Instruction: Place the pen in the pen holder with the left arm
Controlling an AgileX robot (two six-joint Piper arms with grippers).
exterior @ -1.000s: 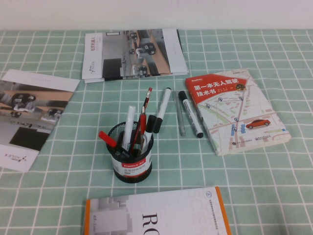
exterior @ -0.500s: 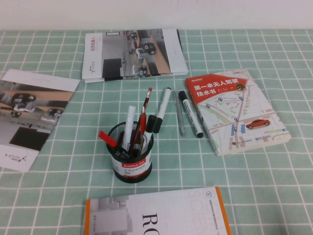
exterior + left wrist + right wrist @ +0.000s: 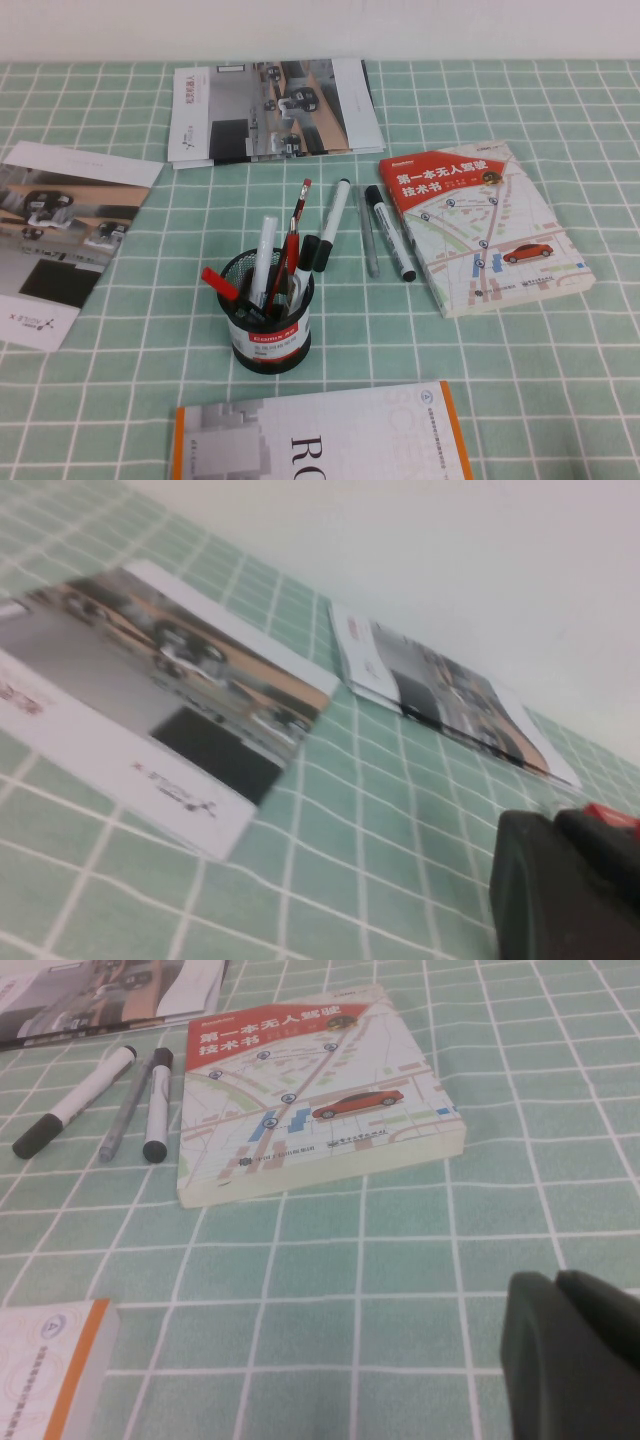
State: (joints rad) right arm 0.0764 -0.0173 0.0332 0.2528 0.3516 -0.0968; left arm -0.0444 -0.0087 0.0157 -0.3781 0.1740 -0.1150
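Note:
The pen (image 3: 330, 222) is a thick white marker with a long black cap. It lies on the green checked cloth just behind the pen holder (image 3: 268, 318) and also shows in the right wrist view (image 3: 75, 1100). The pen holder is a black mesh cup with a red-banded label and holds several pens. Only the tip of my right gripper shows in the high view. My left gripper (image 3: 560, 825) hovers low over the cloth near the brochures, its fingers together and empty. My right gripper (image 3: 553, 1282) hovers over bare cloth in front of the map book, fingers together and empty.
A thin grey pen (image 3: 370, 240) and a printed white marker (image 3: 390, 235) lie to the right of the pen. A red map book (image 3: 480, 225) lies at the right. Brochures lie at the back (image 3: 270, 105) and left (image 3: 60, 235). An orange-edged book (image 3: 320, 440) lies at the front.

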